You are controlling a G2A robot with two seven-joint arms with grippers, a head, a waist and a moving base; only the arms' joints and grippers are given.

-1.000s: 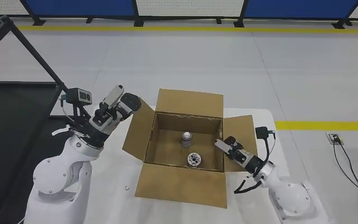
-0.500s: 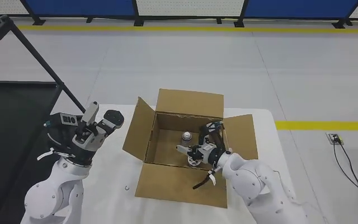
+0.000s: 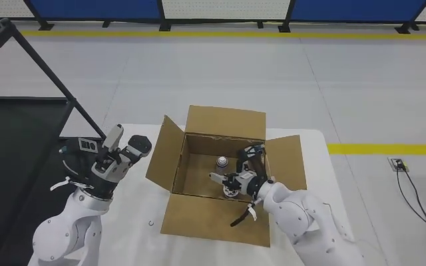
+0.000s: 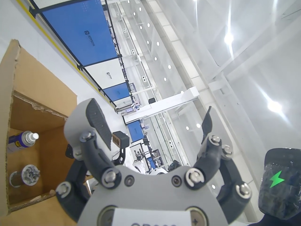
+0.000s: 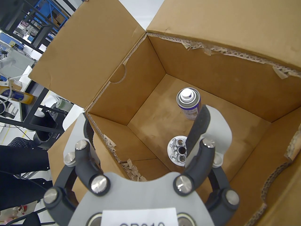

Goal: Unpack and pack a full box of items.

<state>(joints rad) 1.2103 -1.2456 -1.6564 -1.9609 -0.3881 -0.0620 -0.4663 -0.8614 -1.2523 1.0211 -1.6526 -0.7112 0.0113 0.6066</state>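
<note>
Open box on the worktop, two items inside, your right fingers spread above them.

The brown cardboard box (image 3: 216,219) sits on the white worktop (image 3: 136,206) with its flaps folded out. Inside stand an upright spray can (image 3: 221,161) with a white nozzle and, toward the robot's side, a round silver metal part (image 3: 230,190) with holes in its face. The right wrist view gives you the right gripper (image 5: 143,128), fingers spread, above that part. The left wrist view gives you the left gripper (image 4: 150,116), fingers spread, tilted up at the ceiling beside the box. A second ago the right gripper sat at the box's right edge and is now over its interior; the left has drawn back from the left flap.
</note>
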